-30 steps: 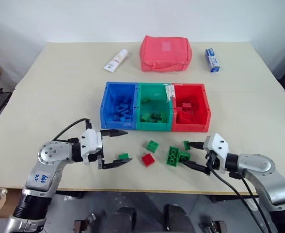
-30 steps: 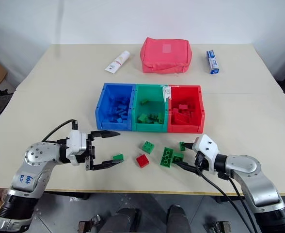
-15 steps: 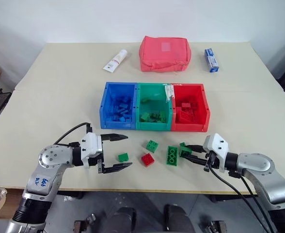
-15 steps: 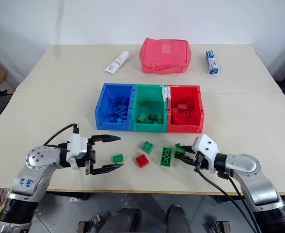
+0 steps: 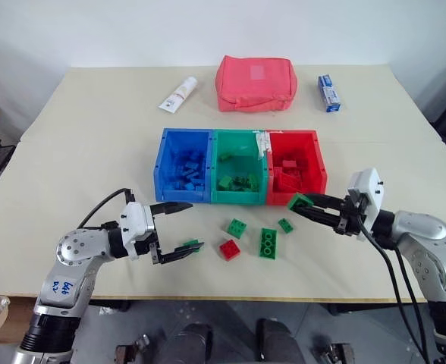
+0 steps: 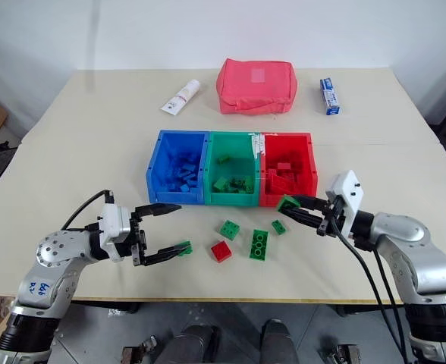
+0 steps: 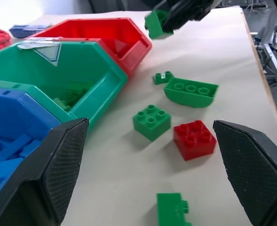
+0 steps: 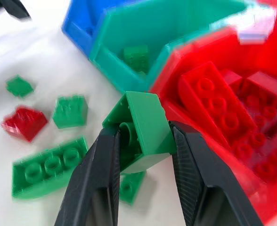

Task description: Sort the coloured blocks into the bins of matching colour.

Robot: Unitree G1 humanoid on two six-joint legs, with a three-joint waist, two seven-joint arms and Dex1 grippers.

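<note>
Table (image 5: 86,144), wide and pale, carries everything I see. At its far side, well beyond both sets of fingers: red pouch (image 5: 255,83), a white tube (image 5: 179,94), a small blue box (image 5: 328,92). Mid-table, the bins (image 5: 240,199) in a joined row, blue, green, red, each with bricks of its own colour inside. My right gripper (image 5: 305,205) hangs above the table just in front of the red bin's near corner, its fingers (image 8: 193,176) clamped on a green block (image 8: 141,129), which sits tilted between them. My left gripper (image 5: 174,228) is near the blue bin's front, fingers (image 5: 171,206) spread wide apart, nothing between them; a small green brick (image 7: 170,209) lies on the table close by its lower finger, touching or not I cannot tell. Between the two grippers, loose on the table: a long green brick (image 5: 268,243), a square green brick (image 5: 237,227), a red brick (image 5: 230,249), and a tiny green piece (image 5: 285,225) nearest the right fingers.
</note>
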